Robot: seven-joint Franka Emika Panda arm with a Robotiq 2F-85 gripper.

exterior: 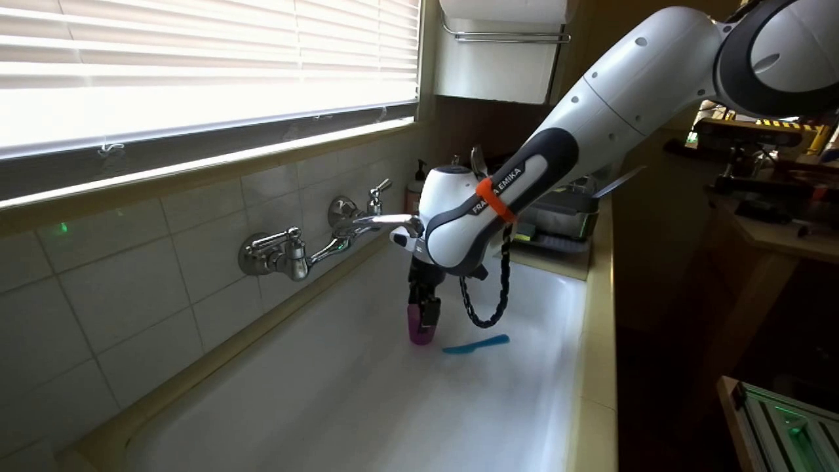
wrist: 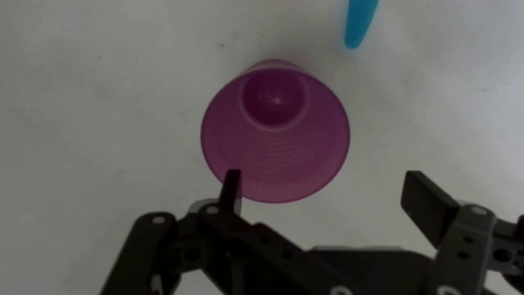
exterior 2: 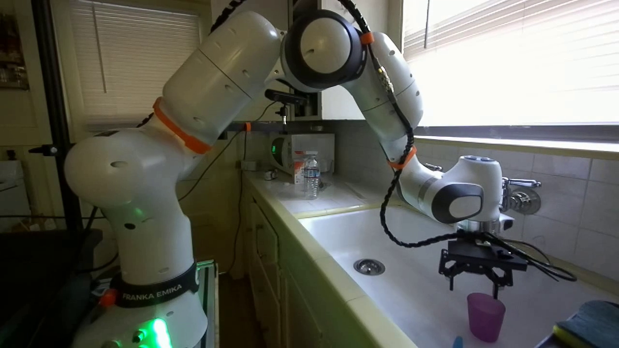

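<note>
A translucent purple cup stands upright and open-topped in the white sink; it shows in both exterior views point(exterior: 421, 334) point(exterior 2: 486, 318) and in the wrist view point(wrist: 278, 159). My gripper point(wrist: 323, 174) is open and empty just above the cup. It also shows in both exterior views point(exterior: 425, 311) point(exterior 2: 474, 288). In the wrist view the left finger overlaps the cup's rim, and the right finger is well clear of it. I cannot tell whether the left finger touches the cup. A blue plastic knife point(exterior: 476, 345) lies beside the cup; its end shows in the wrist view point(wrist: 361, 22).
The sink point(exterior: 328, 406) has a drain point(exterior 2: 369, 267). A chrome faucet point(exterior: 380, 221) with handles point(exterior: 275, 254) juts from the tiled wall close to the wrist. A dish rack point(exterior: 557, 216) stands behind. A sponge point(exterior 2: 592, 316) is near the cup. A water bottle point(exterior 2: 312, 179) stands on the counter.
</note>
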